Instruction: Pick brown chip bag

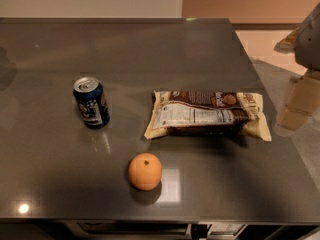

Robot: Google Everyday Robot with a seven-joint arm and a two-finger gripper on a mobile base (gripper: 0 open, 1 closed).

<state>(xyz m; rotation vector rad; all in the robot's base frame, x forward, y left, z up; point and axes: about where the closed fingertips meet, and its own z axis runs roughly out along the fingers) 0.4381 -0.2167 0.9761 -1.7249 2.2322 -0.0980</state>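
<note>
The brown chip bag (207, 115) lies flat on the dark grey table (150, 49), right of centre. It has cream edges, dark brown panels and a white nutrition label facing up. My gripper (299, 104) shows as a pale shape at the right edge of the camera view. It hangs beyond the table's right side, to the right of the bag and apart from it. It holds nothing that I can see.
A blue soda can (91, 102) stands upright left of the bag. An orange (145, 171) sits near the front edge, between can and bag. The table's right edge runs close past the bag's right end. The floor lies beyond it.
</note>
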